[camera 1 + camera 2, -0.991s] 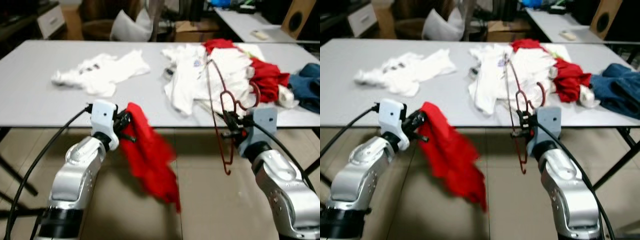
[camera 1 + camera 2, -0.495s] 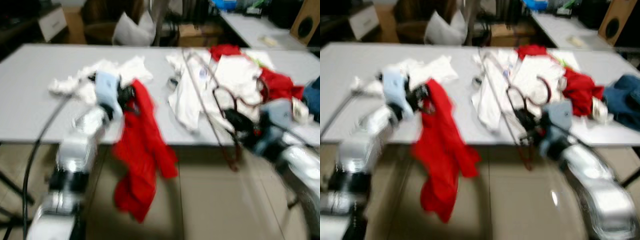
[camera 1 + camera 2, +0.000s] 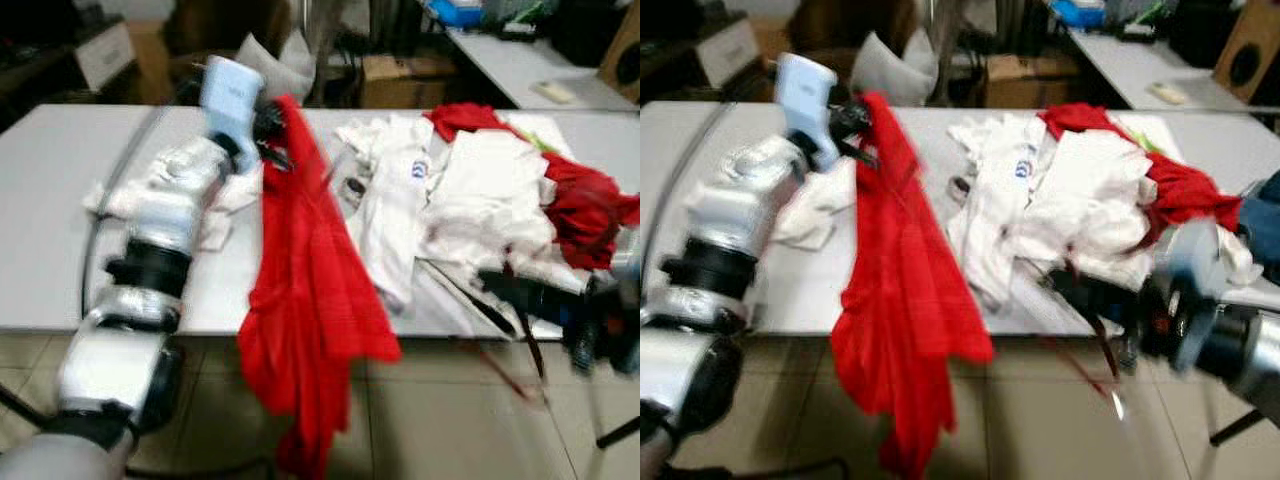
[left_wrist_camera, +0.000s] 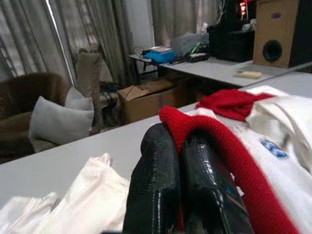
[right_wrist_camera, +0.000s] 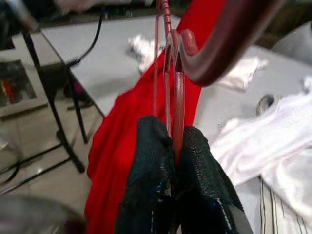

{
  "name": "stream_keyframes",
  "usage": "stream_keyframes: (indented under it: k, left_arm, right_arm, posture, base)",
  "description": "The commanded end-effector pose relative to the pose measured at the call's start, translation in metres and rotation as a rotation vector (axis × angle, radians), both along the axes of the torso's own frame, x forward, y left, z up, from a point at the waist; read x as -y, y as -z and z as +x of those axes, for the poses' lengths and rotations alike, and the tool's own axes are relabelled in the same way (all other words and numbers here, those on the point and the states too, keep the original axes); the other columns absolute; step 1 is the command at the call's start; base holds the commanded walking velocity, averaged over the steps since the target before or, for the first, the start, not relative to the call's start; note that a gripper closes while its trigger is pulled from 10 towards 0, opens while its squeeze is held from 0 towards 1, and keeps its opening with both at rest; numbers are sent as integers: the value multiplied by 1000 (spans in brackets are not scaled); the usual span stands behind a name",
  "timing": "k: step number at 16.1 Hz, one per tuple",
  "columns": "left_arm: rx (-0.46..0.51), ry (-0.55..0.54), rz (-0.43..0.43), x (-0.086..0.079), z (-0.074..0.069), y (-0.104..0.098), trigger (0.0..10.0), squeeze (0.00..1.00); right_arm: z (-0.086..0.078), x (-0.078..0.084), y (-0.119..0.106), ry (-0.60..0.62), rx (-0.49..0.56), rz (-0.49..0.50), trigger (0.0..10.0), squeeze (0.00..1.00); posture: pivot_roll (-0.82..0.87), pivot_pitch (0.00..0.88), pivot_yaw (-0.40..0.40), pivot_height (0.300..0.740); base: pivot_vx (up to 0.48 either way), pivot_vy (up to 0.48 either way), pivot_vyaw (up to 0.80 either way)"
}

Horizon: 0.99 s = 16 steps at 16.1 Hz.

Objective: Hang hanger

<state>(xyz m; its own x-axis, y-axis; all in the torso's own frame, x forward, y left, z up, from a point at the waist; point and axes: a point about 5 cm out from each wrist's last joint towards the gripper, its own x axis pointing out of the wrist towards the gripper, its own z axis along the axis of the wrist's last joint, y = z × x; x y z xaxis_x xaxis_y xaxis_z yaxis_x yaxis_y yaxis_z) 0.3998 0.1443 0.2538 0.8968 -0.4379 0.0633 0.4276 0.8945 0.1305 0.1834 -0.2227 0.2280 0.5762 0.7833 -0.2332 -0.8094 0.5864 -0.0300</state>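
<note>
**Holding a red garment high and a hanger low, ahead of joining them**

Spreading across the scene, a long grey table [image 3: 60, 250] carries a heap of white clothes [image 3: 470, 210], more red cloth [image 3: 590, 205] at the robot's right, and a smaller white garment [image 3: 815, 205] near its left arm. Behind the table stand a cardboard box [image 3: 395, 80] and a grey cushion [image 4: 58, 122].

The red garment [image 3: 310, 300] hangs from above the tabletop down past the table's front edge. The left gripper [image 4: 183, 183], raised over the table, has its two black fingers pressed together on a rolled edge of that garment. The right gripper [image 5: 173, 187], low at the table's front edge on the robot's right, pinches the dark red hanger [image 5: 170, 73] by its wires — the hook curves above the fingers.

Judging from this, the risk is twofold: the thin hanger could twist or slide in so narrow a pinch, and the garment — held by one edge only — could slip free or snag the clothes heap as the two are brought together
</note>
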Motion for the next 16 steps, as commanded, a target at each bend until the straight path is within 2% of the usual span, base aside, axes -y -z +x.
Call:
stream_keyframes:
  k: [1,4,6,8,11,12,14,15,16]
  left_arm:
    - [102,90,-42,21,1,-35,10000,0]
    - [125,239,-110,39,-4,-58,10000,0]
    - [133,377,-103,54,-15,-69,10000,0]
    - [133,429,-113,61,-22,-73,10000,0]
    - [144,501,-171,66,-37,-87,10000,0]
    - [155,532,-199,64,-43,-94,10000,0]
    - [173,587,-259,62,-52,-106,10000,0]
    - [178,607,-278,63,-55,-109,10000,0]
    - [182,610,-283,64,-56,-110,10000,0]
  right_arm:
    - [-4,2,-1,-6,-29,-38,10000,0]
    - [2,-3,8,11,-66,-117,10000,0]
    - [15,-14,10,-5,-40,-138,10000,0]
    - [30,-21,12,17,-6,-150,10000,0]
    - [65,-26,18,99,26,-201,10000,0]
    - [86,-24,14,171,64,-208,10000,0]
    - [129,-18,-9,317,188,-207,10000,0]
    - [146,-12,-23,390,257,-207,10000,0]
    - [154,-7,-33,444,304,-213,10000,0]
  posture:
    - [-73,0,37,740]
    - [-82,0,42,740]
    - [-82,0,42,740]
    - [-77,0,37,740]
    - [-64,0,25,740]
    - [-63,0,23,740]
    - [-60,0,18,740]
    - [-57,0,16,740]
    - [-55,0,15,740]
  base:
    - [412,0,0]
    - [250,0,0]
    - [0,0,0]
    - [0,0,0]
    - [0,0,0]
    - [0,0,0]
    - [0,0,0]
    - [0,0,0]
    - [0,0,0]
